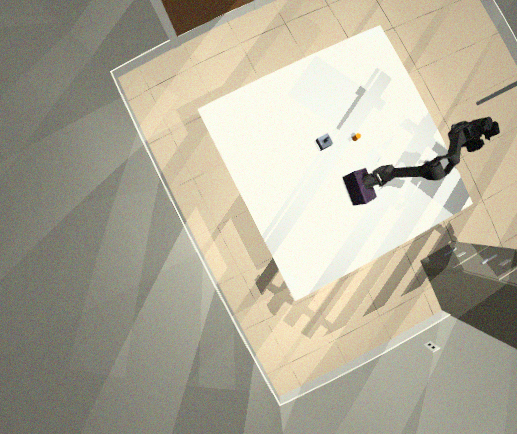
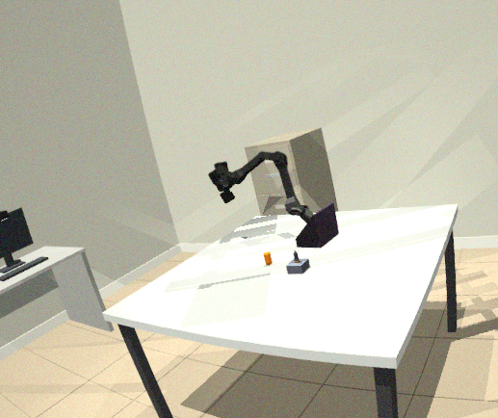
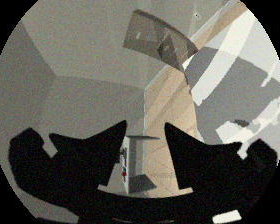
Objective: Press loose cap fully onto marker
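Pale walls and a tan tiled floor surround the white table, with a desk and monitor off to one side in the exterior view. Nearest that camera on the table sits the holder block, the marker upright in it with its dark tip bare. Just beside the block stands the orange cap, upright, loose and touching nothing but the table. Farther back, the arm rises from its dark purple base, its gripper held high and well apart from both, fingers partly spread with nothing between them. The wrist view shows neither cap nor marker, so a descent begun before the gripper is turned toward the cap would probably miss. Coming in off-centre, a fingertip could topple the small cap; a tilted grip could later jam it on the tip or keep it from clicking home.
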